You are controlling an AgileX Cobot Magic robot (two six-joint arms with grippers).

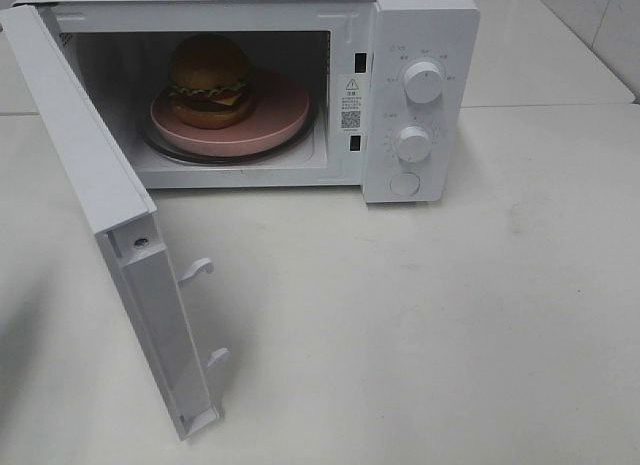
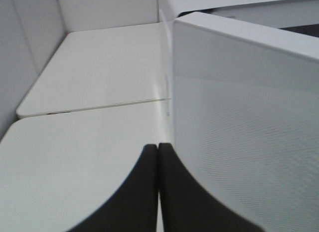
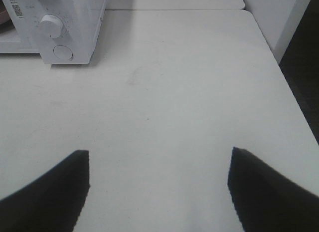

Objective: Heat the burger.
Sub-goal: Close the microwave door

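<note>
Burger (image 1: pixel 209 80) sits inside, upper left. Left claw (image 2: pixel 158 148), pinched shut and empty, should push the door (image 2: pixel 239 117) steadily. Right claw (image 3: pixel 158 151) gapes wide, empty.

Counted: one microwave (image 1: pixel 420 45), with one door (image 1: pixel 90 185) just beside the left gripper (image 2: pixel 158 147) and two latch hooks on that door, an upper hook (image 1: pixel 197 270) and a lower hook (image 1: pixel 216 358). In the cavity: one burger (image 1: pixel 209 80), one pink plate (image 1: pixel 280 110), one glass turntable (image 1: pixel 168 150). Ahead of the right gripper (image 3: pixel 159 153), well apart from it, the panel carries two knobs, an upper knob (image 1: pixel 423 82) and a lower knob (image 1: pixel 412 143), one round button (image 1: pixel 405 183) and one label (image 1: pixel 350 100); grippers total two.
</note>
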